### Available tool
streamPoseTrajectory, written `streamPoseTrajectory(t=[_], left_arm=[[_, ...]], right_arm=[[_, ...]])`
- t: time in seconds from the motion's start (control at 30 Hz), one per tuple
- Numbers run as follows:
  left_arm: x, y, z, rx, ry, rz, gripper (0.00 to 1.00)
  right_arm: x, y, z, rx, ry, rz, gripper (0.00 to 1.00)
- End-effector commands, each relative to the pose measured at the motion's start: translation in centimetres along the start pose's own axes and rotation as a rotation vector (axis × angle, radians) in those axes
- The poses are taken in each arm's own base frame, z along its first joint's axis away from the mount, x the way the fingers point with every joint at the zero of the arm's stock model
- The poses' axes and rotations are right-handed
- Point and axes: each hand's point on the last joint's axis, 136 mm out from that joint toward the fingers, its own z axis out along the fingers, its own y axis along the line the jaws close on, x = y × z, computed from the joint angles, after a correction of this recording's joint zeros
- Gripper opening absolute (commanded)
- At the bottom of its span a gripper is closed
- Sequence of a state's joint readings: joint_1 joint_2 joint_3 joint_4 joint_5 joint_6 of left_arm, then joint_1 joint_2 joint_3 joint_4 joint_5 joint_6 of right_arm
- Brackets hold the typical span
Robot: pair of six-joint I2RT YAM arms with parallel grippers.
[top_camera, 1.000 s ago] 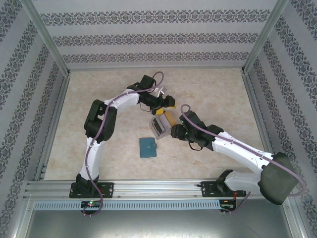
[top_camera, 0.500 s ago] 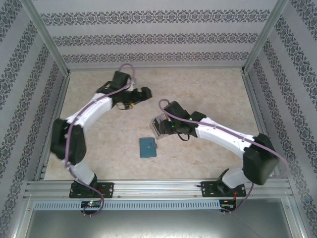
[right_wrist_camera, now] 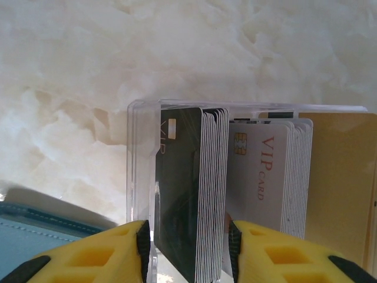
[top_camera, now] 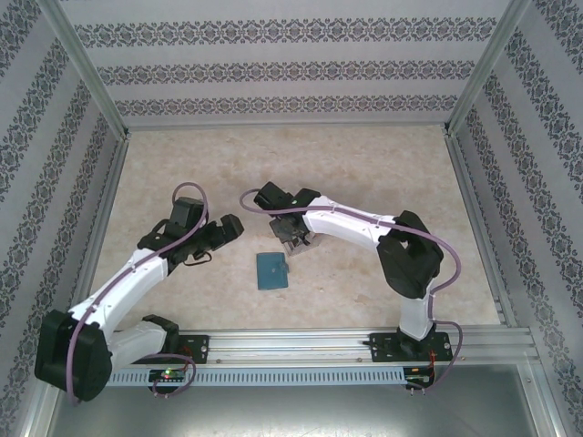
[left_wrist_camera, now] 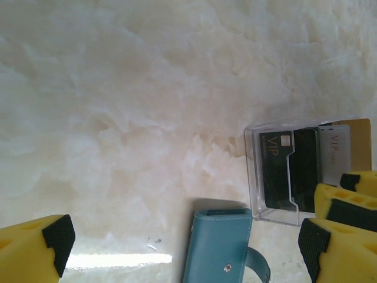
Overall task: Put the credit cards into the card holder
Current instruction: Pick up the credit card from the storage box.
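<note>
The credit cards stand on edge in a clear plastic box (right_wrist_camera: 136, 153): a dark stack (right_wrist_camera: 182, 188), a silver stack (right_wrist_camera: 262, 177) and gold ones (right_wrist_camera: 341, 177). My right gripper (right_wrist_camera: 187, 250) straddles the dark stack, its pads close on either side and the box's left wall inside the left pad; I count it open. From above, the right gripper (top_camera: 293, 235) covers the box. The card holder (top_camera: 271, 270), a teal wallet, lies closed just in front of it (left_wrist_camera: 221, 247). My left gripper (top_camera: 232, 228) hovers to the wallet's left, wide open and holding nothing (left_wrist_camera: 182, 244).
The pale marble-patterned table (top_camera: 392, 164) is walled by patterned panels with metal frame posts. A metal rail (top_camera: 291, 341) runs along the near edge by the arm bases. The right arm's elbow (top_camera: 410, 259) stands right of the wallet.
The left arm swung back from the far centre to the near left. The right arm moved left until its gripper came over the box, and its jaws narrowed around the dark cards.
</note>
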State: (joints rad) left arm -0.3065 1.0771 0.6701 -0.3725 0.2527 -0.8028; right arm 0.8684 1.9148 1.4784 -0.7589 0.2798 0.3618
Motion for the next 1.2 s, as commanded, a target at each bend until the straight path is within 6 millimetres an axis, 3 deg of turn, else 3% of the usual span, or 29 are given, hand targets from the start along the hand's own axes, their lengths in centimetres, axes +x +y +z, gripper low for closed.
streamPoseTrajectory(t=[0.0,0.47,0.77,1.03,1.17], left_arm=[[-0.9,-0.7,-1.1,0.031,-0.068,-0.008,0.99],[-0.1,0.1,-1.1,0.020,-0.058,-0.019,0.99],[0.2,0.3,-0.9,0.015,-0.044,-0.027,0.99],[0.2,0.2,-0.7,0.019,-0.036,-0.030,0.99],[0.3,0.2,-0.5,0.019,-0.025,-0.031,0.99]], right_arm=[[0.0,-0.8,0.0,0.089,0.013,-0.061,0.42],[0.1,-1.1,2.4,0.208,0.052,-0.120,0.44],[-1.0,-3.4,0.9,0.358,-0.001,-0.156,0.45],[-0.9,-3.6,0.6,0.345,-0.008,-0.141,0.38],[-0.6,-3.4,0.7,0.336,-0.001,-0.139,0.30]])
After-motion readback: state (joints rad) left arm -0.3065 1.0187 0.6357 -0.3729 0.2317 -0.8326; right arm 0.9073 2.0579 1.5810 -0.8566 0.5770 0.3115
